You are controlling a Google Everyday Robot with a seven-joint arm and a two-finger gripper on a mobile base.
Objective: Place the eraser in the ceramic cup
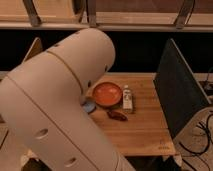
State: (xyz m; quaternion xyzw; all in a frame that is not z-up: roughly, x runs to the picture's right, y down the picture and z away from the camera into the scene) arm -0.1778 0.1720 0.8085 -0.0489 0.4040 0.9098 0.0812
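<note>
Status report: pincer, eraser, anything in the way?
Arm fills foreground; pincer out of view beyond it. No eraser or cup made out. Arm hides much of table; orange bowl shows.

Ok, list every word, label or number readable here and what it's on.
Nothing legible.
Bottle: any label too small to read.
Table: small mark near the front edge, too small to read.
Gripper: not in view; only the arm shows, left.
</note>
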